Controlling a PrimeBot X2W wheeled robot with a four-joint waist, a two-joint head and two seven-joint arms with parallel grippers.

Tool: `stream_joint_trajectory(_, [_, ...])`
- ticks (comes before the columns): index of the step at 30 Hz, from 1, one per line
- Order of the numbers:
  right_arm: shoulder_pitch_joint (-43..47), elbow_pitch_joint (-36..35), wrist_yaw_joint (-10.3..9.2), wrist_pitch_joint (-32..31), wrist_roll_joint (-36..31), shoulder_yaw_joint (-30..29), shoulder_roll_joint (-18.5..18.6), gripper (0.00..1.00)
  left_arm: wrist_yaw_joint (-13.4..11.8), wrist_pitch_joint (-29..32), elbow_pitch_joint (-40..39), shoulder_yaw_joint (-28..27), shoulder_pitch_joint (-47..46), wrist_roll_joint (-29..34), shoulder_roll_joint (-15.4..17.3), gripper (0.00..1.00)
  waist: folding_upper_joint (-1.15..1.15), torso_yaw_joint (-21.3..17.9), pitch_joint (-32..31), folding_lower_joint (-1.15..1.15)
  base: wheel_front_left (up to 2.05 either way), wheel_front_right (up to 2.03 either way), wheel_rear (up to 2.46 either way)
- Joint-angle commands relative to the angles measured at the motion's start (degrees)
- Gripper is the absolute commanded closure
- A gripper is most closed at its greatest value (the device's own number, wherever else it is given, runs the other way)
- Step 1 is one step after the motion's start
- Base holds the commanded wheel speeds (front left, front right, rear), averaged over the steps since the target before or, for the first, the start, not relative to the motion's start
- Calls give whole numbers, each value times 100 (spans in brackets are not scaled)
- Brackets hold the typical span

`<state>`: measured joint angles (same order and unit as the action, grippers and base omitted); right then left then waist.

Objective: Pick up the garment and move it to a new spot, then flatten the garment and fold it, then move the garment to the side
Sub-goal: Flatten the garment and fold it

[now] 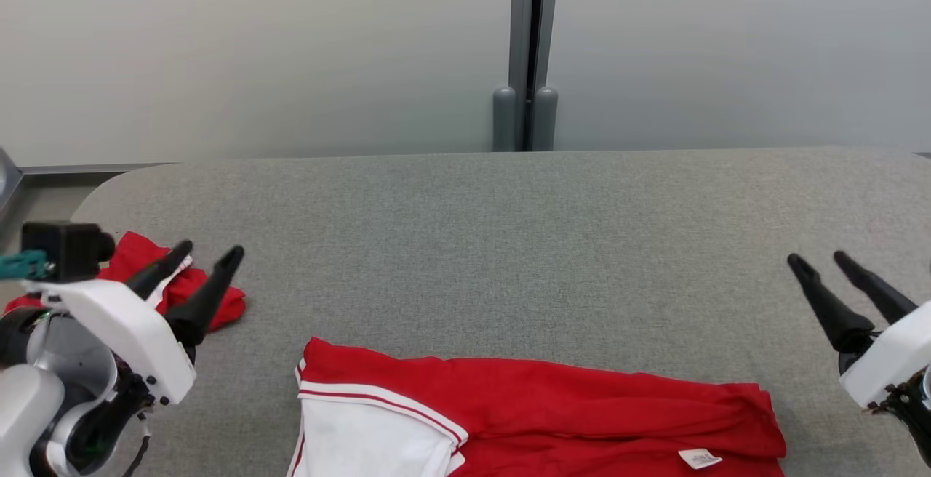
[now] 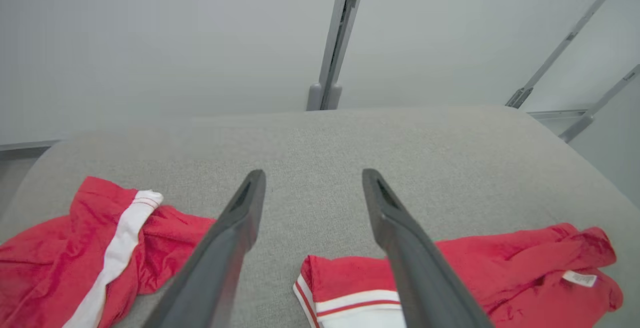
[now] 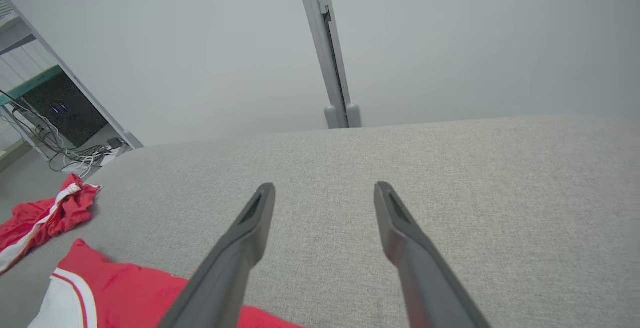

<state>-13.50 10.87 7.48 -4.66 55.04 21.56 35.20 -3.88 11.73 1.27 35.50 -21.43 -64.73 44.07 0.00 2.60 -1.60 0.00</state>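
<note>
A red garment point(image 1: 553, 411) with a white panel, white-and-red trim and a small white label lies spread along the near edge of the grey table point(image 1: 494, 244); it also shows in the left wrist view point(image 2: 500, 268) and the right wrist view point(image 3: 115, 293). My left gripper point(image 1: 211, 253) hovers open at the left, above the table, its fingers point(image 2: 235, 238) apart with nothing between them. At the right, my right gripper point(image 1: 818, 257) is open and empty too, its fingers point(image 3: 245, 238) spread over bare table. Both grippers are apart from the garment.
A second red piece of clothing with a white stripe point(image 1: 182, 288) lies crumpled at the table's left edge, partly behind my left gripper point(image 2: 100, 253). A pale wall with a grey post point(image 1: 527, 55) stands behind the table. Cables and a dark box point(image 3: 60, 113) sit off the left side.
</note>
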Motion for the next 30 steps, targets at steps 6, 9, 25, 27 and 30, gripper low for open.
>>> stream_joint_trajectory(6, [664, -105, 5, 1022, -610, -626, -638, 0, -688, -1689, -238, -289, 770, 694, -325, 0, 0, 93, -31, 0, 0, 0, 0])
stream_joint_trajectory(9, [1026, -75, 5, 1354, -805, -869, -930, 0, -998, -2337, -254, -365, 1189, 903, -545, 0, 0, 122, -52, 0, 0, 0, 0])
stream_joint_trajectory(25, [1529, 260, 5, 1005, -1201, -1157, -1631, 0, -750, -2694, -3, -1284, 2342, 2313, -2117, 0, 0, 68, 10, 0, 0, 0, 0])
stream_joint_trajectory(27, [1521, 334, 5, 920, -1210, -1217, -1674, 0, -661, -2689, 60, -1345, 2339, 2415, -2208, 0, 0, 68, 22, 0, 0, 0, 0])
stream_joint_trajectory(30, [1539, 518, 5, 743, -1278, -1310, -1737, 0, -547, -2688, 147, -1428, 2379, 2519, -2317, 0, 0, 59, 25, 0, 0, 0, 0])
